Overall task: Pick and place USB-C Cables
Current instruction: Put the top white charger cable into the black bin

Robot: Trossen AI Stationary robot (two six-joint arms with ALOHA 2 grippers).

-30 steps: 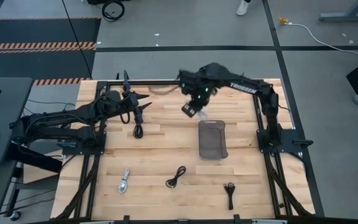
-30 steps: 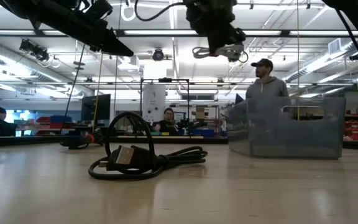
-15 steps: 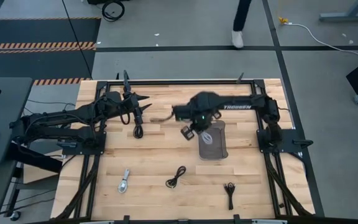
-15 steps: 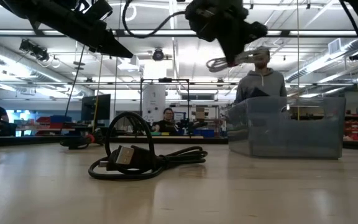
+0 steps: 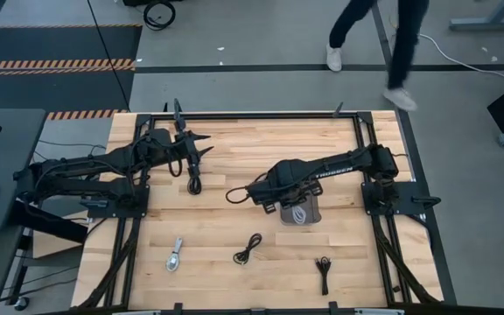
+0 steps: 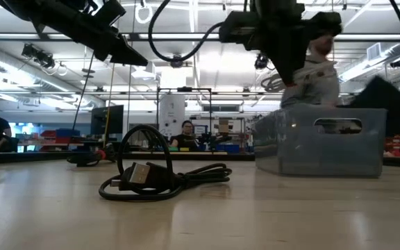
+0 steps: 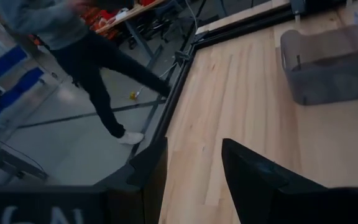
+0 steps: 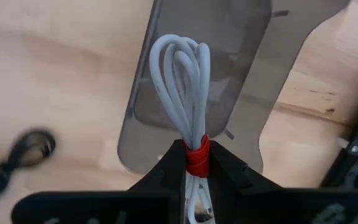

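My right gripper (image 5: 283,207) hovers over the grey tray (image 5: 309,185), shut on a white coiled cable (image 5: 298,213) bound with a red tie. The right wrist view shows the white loops (image 8: 182,81) above the tray's floor (image 8: 229,56). One black cable (image 5: 193,182) lies below my left gripper (image 5: 196,147), which is open and raised near the table's far left. A silver cable (image 5: 175,255) and two black cables (image 5: 248,249), (image 5: 324,272) lie flat near the near edge. My right gripper pinches the white cable at its red tie (image 8: 197,155), between the two fingers (image 8: 169,168). The fingers point almost straight down. The coil is lifted clear, and its loops (image 6: 278,82) stick out past the fingertips over the tray's open top.
The tray (image 6: 318,142) stands right of centre, its walls about as high as the gripper's cable. A black cable (image 6: 155,177) lies close to the low camera. Black frame rails edge the table. A person walks past beyond the far edge (image 5: 383,44).
My right gripper has swung from near the table's far edge toward the near edge and come down, carrying the white cable lifted clear until it hangs over the tray. It has stayed shut on the cable. A person has walked across behind the table.
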